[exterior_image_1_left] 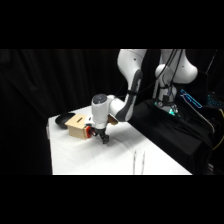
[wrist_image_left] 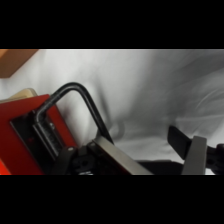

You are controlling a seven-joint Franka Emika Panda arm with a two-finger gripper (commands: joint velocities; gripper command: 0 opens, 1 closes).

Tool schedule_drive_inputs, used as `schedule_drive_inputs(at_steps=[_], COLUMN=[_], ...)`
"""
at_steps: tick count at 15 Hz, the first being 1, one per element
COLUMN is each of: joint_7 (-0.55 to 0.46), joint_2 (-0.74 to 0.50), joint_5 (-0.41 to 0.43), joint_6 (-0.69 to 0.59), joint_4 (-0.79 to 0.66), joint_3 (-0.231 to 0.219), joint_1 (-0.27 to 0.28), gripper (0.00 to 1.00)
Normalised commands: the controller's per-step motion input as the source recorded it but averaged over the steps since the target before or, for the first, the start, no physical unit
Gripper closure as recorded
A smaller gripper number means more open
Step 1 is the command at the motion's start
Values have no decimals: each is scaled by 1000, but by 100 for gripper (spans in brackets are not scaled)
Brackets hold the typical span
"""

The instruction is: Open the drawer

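The tan wooden box (exterior_image_1_left: pixel 75 126) stands at the table's far left, its drawer's red-orange front (exterior_image_1_left: pixel 87 132) facing my gripper (exterior_image_1_left: pixel 103 138). In the wrist view the red front (wrist_image_left: pixel 22 137) fills the lower left, and a strip of pale wood (wrist_image_left: pixel 22 93) shows behind it. The dark handle (wrist_image_left: pixel 75 89) arches off the front and comes down at the tip of my left finger (wrist_image_left: pixel 116 157). The right finger (wrist_image_left: pixel 192 150) stands well apart. My gripper (wrist_image_left: pixel 140 139) is open, with the left finger inside the handle's loop; the handle's outer bar lies on the gap side of that finger.
A black shallow dish (exterior_image_1_left: pixel 63 120) sits behind the box at the table's far corner. Metal tongs (exterior_image_1_left: pixel 138 161) lie near the front edge. Black cloth and cables (exterior_image_1_left: pixel 170 125) border the table's right side.
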Motion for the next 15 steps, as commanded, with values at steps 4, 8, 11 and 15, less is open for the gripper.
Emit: schedule_drive_inputs(at_steps=[4,8,11,15], joint_7=[-117,-151,-144,-156], joint_2=[-272,-314,-344,-365], joint_5=[89,168,182,190], joint_6=[55,42,14,-13], joint_4=[-333,-341,-319,-290], joint_3=[145,182,153,131], joint_1=[-13,-56,-48,-67], gripper=[0,0,0,0])
